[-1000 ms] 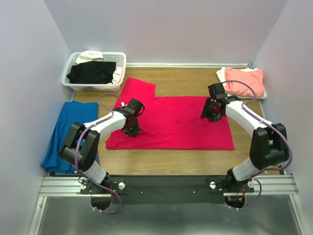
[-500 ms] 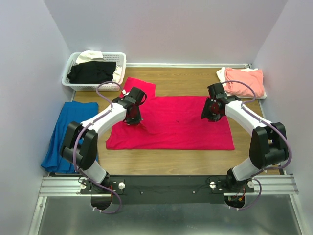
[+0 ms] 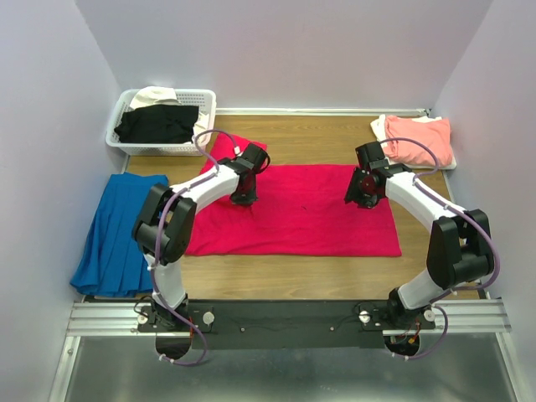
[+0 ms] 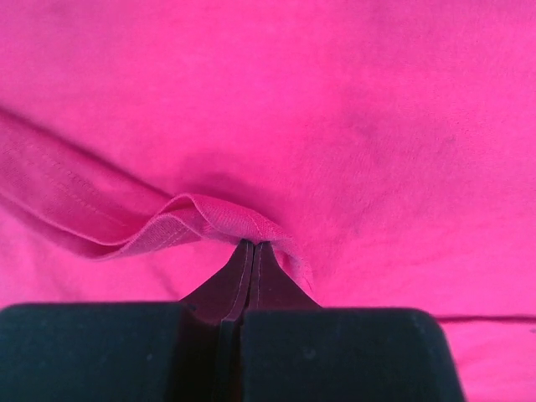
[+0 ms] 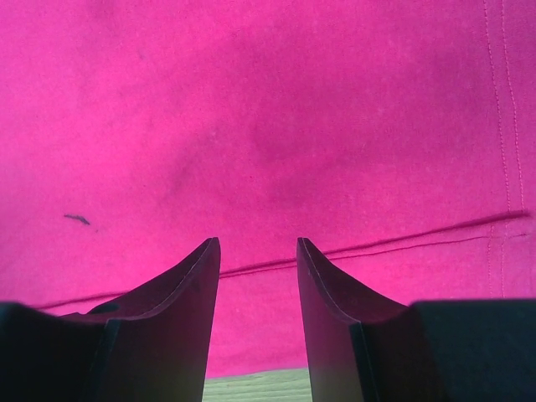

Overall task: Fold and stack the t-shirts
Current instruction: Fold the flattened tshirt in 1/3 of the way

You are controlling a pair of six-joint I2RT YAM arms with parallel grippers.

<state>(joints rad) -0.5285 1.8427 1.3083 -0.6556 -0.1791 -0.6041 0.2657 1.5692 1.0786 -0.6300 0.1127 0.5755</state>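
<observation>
The left arm (image 3: 201, 184) covers part of the crimson t-shirt (image 3: 310, 213) near its upper left sleeve, and both wrist views show little beyond red cloth. In the white lattice basket (image 3: 159, 147) at the far left corner, a black t-shirt (image 3: 159, 124) lies heaped over a cream t-shirt (image 3: 155, 95); how many garments lie beneath cannot be told. At the far right, a salmon-pink t-shirt (image 3: 417, 138) sits folded on a white t-shirt (image 3: 379, 127) that is mostly covered.

The wooden worktop (image 3: 293, 272) is boxed in by pale lilac walls (image 3: 293, 50), with a metal rail (image 3: 293, 316) along its near edge. A blue garment (image 3: 117, 226) lies at the left. The crimson t-shirt is spread flat across the middle.

The left jaws are pressed tight together, pinching a raised fold of the crimson t-shirt's hem at their tips. The right jaws stand about half apart, holding nothing, low over the shirt's upper right edge; they do not touch the cloth.
</observation>
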